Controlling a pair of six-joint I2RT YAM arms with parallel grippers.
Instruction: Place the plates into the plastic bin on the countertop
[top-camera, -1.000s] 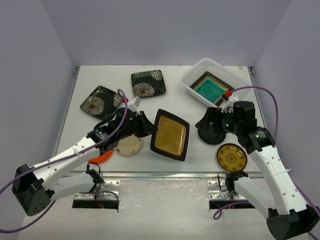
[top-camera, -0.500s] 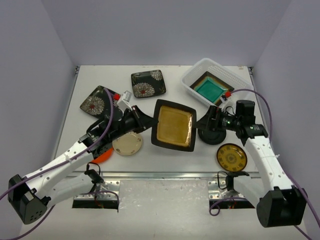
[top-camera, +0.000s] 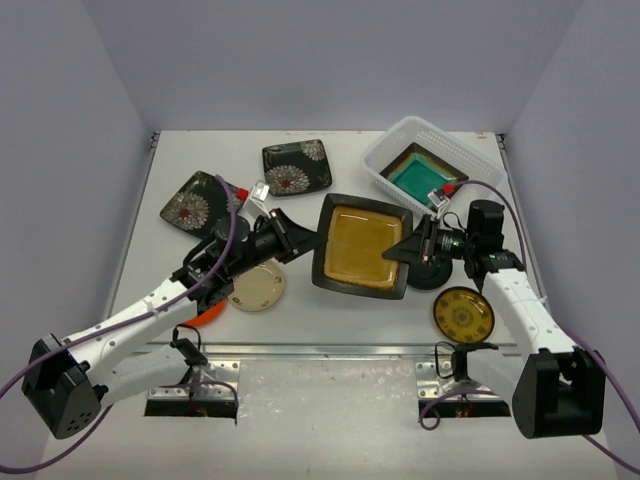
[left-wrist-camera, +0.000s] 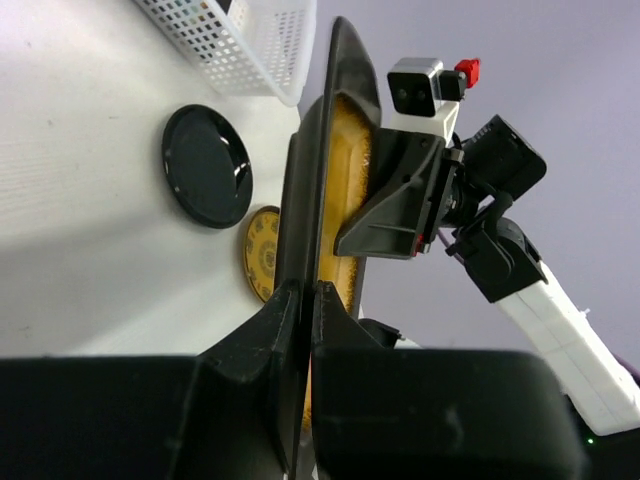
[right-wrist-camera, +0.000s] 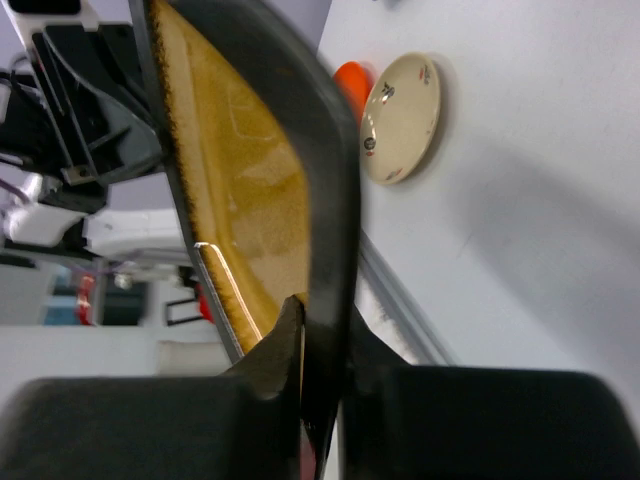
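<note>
The white countertop (top-camera: 350, 170) carries all items under inspection. The plastic bin (top-camera: 385, 178) sits at its far right, holding one item: the teal-centred square plate (top-camera: 420, 178), lying flat inside. The amber-centred square plate (top-camera: 362, 247) is outside the bin, just in front and to the left of it. It appears lifted off the surface and tilted, spanning the gap between my two arms. Two black floral square plates lie on the far left of the surface, one (top-camera: 297, 167) farther back, one (top-camera: 198, 203) nearer my left arm. Of the round plates, the yellow-patterned dark plate (top-camera: 463, 315) rests near the front edge on the right. The black round plate (left-wrist-camera: 207, 167) lies just behind it, under my right arm. The cream plate (top-camera: 256, 288) sits front left, and the orange plate (top-camera: 207, 313) is beside it, largely hidden by my left arm. My left gripper (top-camera: 313, 243) is clamped on the amber plate's left rim, fingers pinched tight on either face. My right gripper (top-camera: 405, 250) is clamped on the opposite rim, one finger on each face.
</note>
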